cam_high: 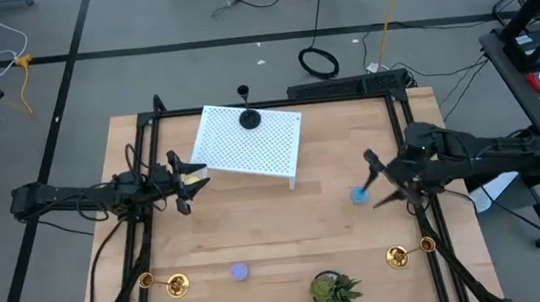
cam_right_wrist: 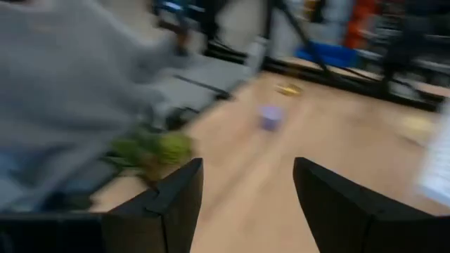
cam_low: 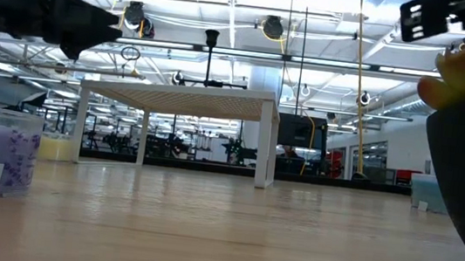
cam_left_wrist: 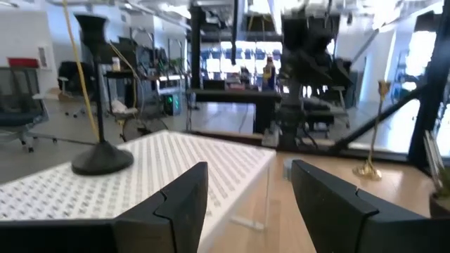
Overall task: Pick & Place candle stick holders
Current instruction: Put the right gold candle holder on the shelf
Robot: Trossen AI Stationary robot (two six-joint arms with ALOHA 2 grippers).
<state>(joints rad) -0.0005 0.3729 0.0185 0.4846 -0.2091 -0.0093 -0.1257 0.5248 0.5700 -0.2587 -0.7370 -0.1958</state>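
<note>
blk holder point(cam_high: 248, 117) on rack point(cam_high: 249, 143), just past L hand point(cam_high: 185, 181) | both hands apart, R hand point(cam_high: 382, 179) nr blue puck point(cam_high: 359, 195)

2 gold candlesticks point(cam_high: 174, 283) point(cam_high: 399, 255), 1 black candlestick point(cam_high: 248, 117), 3 pucks point(cam_high: 238, 271), 1 rack point(cam_high: 250, 149), 1 plant point(cam_high: 333, 292)

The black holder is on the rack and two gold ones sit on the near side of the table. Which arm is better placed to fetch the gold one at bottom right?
Probably the right. The right claw hangs open on that side, nearer the gold holder. The left claw is open by the white rack, across the table.
</note>
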